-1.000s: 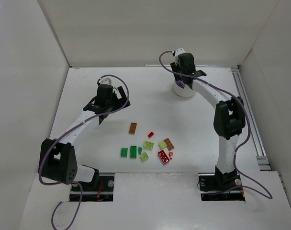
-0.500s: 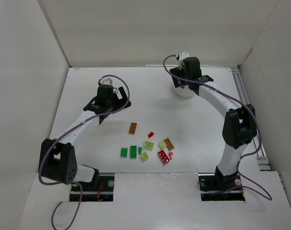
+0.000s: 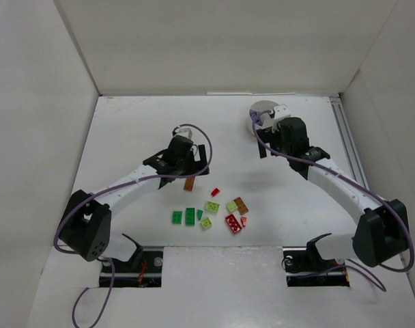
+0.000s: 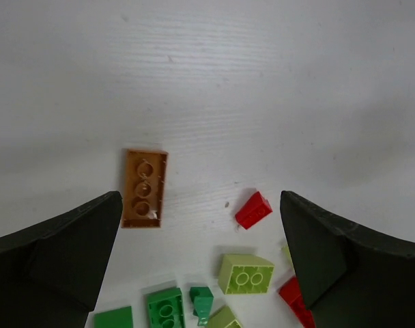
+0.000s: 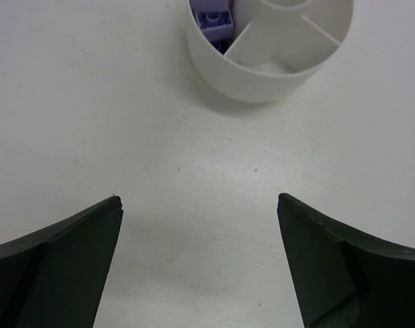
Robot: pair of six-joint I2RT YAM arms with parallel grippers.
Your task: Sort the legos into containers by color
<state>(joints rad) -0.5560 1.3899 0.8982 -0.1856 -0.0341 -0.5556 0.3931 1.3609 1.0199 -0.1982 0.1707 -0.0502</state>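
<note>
I am holding my left pincer (image 4: 199, 208) wide open and empty above the orange-brown plate (image 4: 144, 188); other legos (image 4: 246, 273) are lying toward five o'clock. My right pincer (image 5: 198, 205) is gaping empty too, the dish (image 5: 262, 75) sitting at twelve o'clock with a lavender brick (image 5: 215, 17) inside.

I am looking down on a white table (image 3: 125, 137) boxed in by plain white panels: a back wall (image 3: 228, 41) on the far side, a left wall (image 3: 30, 150) and a right wall (image 3: 398, 102). A metal rail (image 3: 351, 147) runs along the table's right edge. A white board (image 3: 221, 287) covers the near edge. The light is even and the shadows are soft.
</note>
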